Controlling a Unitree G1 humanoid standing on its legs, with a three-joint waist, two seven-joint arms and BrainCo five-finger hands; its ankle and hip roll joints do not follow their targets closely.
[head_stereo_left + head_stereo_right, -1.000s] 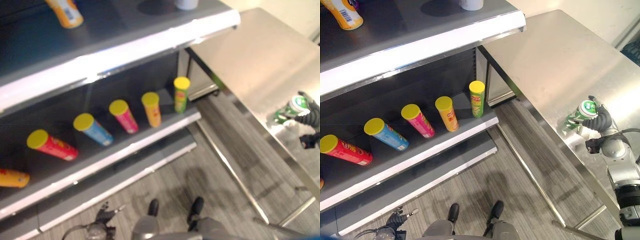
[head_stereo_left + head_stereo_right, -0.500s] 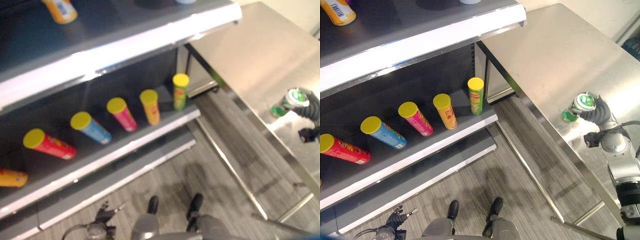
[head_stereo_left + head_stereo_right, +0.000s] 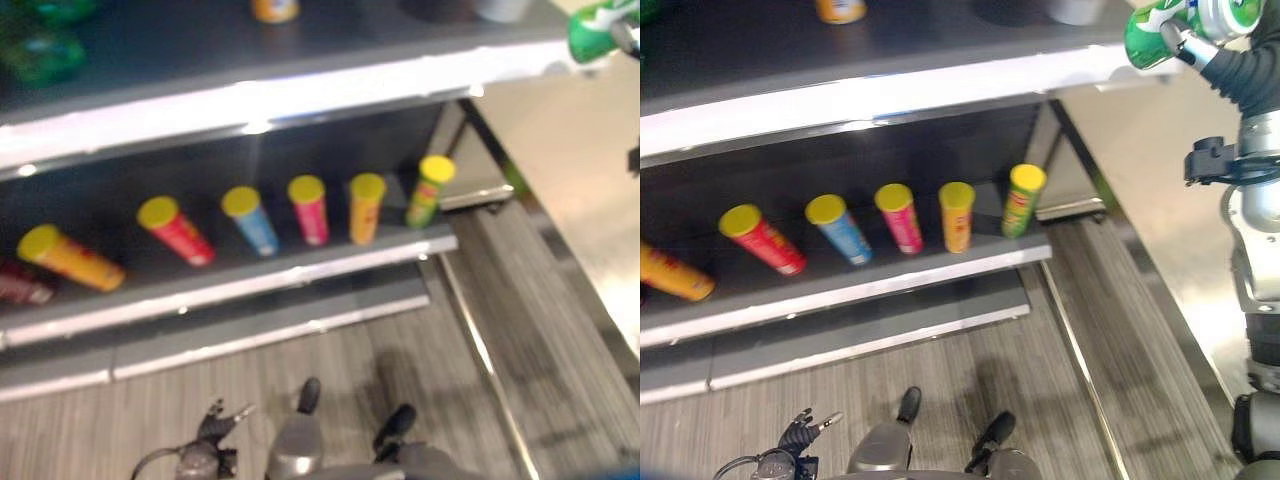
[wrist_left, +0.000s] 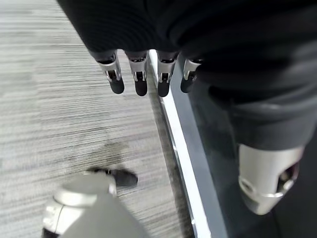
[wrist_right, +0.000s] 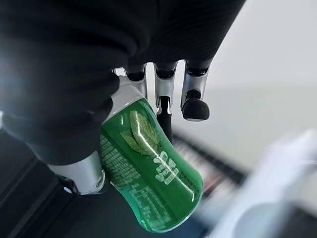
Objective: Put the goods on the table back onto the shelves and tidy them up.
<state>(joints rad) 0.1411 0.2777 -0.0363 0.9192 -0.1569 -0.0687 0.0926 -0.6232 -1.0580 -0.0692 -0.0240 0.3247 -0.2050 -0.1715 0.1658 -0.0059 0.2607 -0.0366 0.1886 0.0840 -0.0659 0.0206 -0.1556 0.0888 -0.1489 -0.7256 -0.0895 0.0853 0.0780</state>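
My right hand is raised beside the right end of the upper shelf and is shut on a green can. The can lies tilted in my grip, its base towards the shelf. In the right wrist view the fingers and thumb curl round the green can, which has a leaf print. My left hand hangs low over the floor by the shelf's base, fingers straight and holding nothing.
The middle shelf carries several upright tube canisters with yellow lids, the green one at the right end. An orange bottle and a white container stand on the upper shelf. The steel table is at the right.
My right hand has lifted the green can off the table up to the upper shelf's right end. The camera has swung towards the shelves. The left hand still hangs low.
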